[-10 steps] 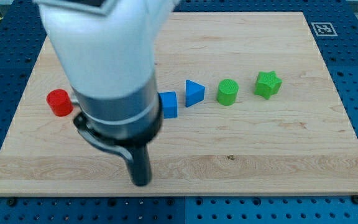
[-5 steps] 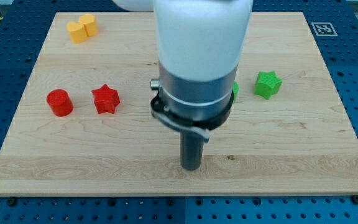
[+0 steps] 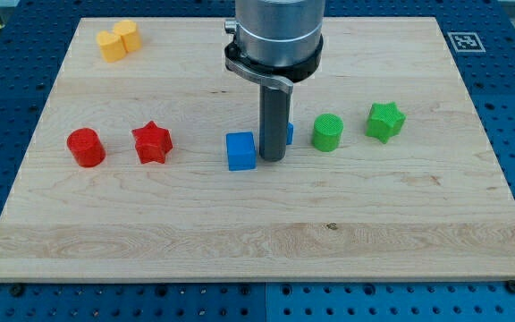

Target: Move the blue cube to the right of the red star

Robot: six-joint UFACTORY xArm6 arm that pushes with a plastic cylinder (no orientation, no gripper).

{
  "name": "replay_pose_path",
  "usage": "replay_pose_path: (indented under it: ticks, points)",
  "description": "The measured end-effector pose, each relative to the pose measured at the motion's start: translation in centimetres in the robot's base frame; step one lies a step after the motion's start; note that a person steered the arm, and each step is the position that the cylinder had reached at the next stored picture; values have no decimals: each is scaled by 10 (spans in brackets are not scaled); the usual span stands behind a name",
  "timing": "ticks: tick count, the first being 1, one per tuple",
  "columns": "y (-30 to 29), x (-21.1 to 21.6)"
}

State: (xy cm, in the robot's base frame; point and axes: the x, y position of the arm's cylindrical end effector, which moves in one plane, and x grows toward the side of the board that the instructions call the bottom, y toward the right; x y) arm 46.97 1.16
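Note:
The blue cube (image 3: 240, 150) sits on the wooden board (image 3: 257, 241) near the middle. The red star (image 3: 152, 142) lies well to its left, with a clear gap between them. My tip (image 3: 272, 159) stands right beside the cube's right side, touching or nearly touching it. The rod hides most of a blue triangular block (image 3: 288, 132) just behind it.
A red cylinder (image 3: 86, 147) lies left of the red star. A green cylinder (image 3: 327, 132) and a green star (image 3: 385, 121) lie to the right of my tip. Two yellow blocks (image 3: 117, 39) sit at the view's top left.
The arm has swept from the view's left to the middle and moved up the view. My tip now stands against the blue cube's right side. No block has visibly moved.

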Motion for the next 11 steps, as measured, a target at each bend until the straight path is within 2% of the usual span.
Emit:
replay_pose_path:
  ticks: [2, 7, 11]
  points:
    - [-13, -6]
    - [-16, 59]
    - [-26, 13]
